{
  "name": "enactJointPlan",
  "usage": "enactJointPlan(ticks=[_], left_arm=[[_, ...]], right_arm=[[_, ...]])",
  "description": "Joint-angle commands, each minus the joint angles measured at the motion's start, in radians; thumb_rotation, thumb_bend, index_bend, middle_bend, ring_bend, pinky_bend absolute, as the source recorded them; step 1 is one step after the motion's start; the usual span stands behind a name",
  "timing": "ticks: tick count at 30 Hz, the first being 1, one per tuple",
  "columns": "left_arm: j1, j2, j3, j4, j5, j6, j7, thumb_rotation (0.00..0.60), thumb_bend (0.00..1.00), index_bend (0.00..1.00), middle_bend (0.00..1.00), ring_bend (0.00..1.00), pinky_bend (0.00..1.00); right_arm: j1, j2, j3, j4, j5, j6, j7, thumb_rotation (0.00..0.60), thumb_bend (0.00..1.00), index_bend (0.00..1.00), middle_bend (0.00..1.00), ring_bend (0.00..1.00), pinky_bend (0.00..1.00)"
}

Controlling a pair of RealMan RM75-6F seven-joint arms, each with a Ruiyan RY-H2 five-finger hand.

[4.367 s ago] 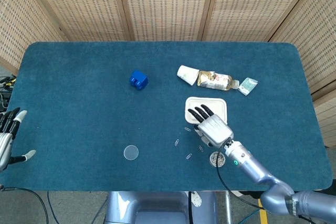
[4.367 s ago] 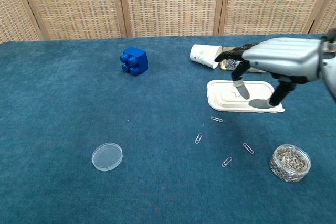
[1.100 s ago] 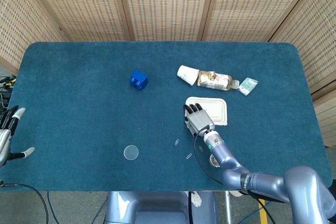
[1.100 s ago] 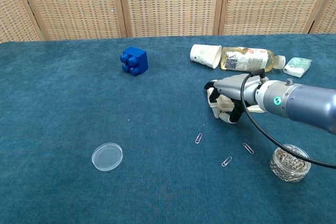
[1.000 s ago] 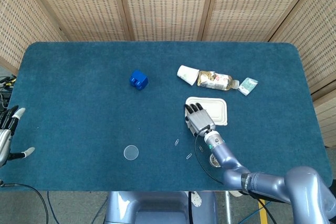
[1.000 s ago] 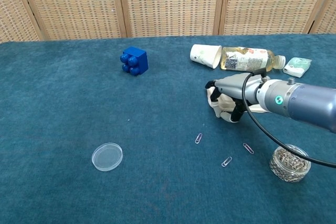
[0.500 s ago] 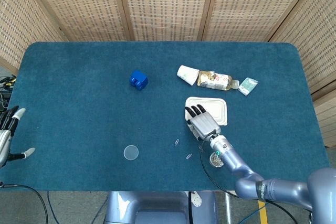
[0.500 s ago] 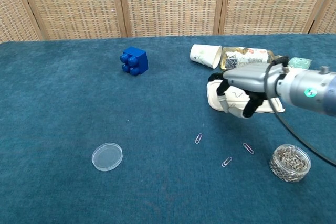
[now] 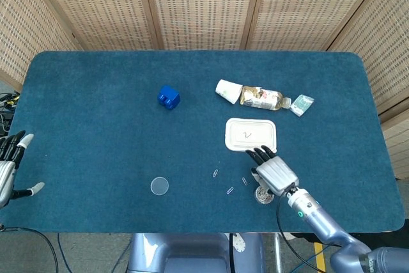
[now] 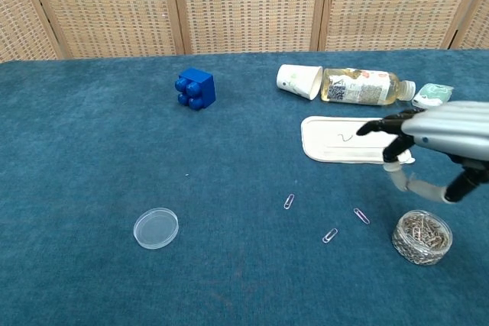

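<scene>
head view: the right hand (image 9: 276, 175) hangs with fingers spread and nothing in them just above a small dish of paper clips (image 9: 262, 194), which sits at the near right of the blue table (image 9: 96, 107). the white tray (image 9: 250, 134) lies just beyond the fingertips, its long axis running left to right, a paper clip (image 9: 248, 134) lying in it. the left hand (image 9: 9, 165), fingers apart and holding nothing, waits at the left edge, well apart from both.
</scene>
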Motion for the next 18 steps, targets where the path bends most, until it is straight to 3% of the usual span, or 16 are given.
enactJointPlan(ticks=[1,9,18], left_arm=[[0.001,-0.001,0.001,-0.001,0.002,0.002,0.002,0.600,0.01,0.00,0.00,0.00,0.00],[0.000,-0.004,0.002,0.000,0.001,-0.001,0.009,0.600,0.01,0.00,0.00,0.00,0.00],[-0.001,-0.005,0.001,0.000,-0.002,-0.004,0.012,0.600,0.01,0.00,0.00,0.00,0.00]], right_arm=[[-0.032,0.011,-0.031,0.014,-0.049,0.009,0.032,0.600,0.50,0.66,0.03,0.00,0.01],[-0.071,0.014,-0.049,0.037,-0.115,0.015,0.054,0.600,0.50,0.66,0.03,0.00,0.01],[-0.072,-0.030,-0.024,0.042,-0.121,-0.021,0.022,0.600,0.50,0.66,0.04,0.00,0.01]])
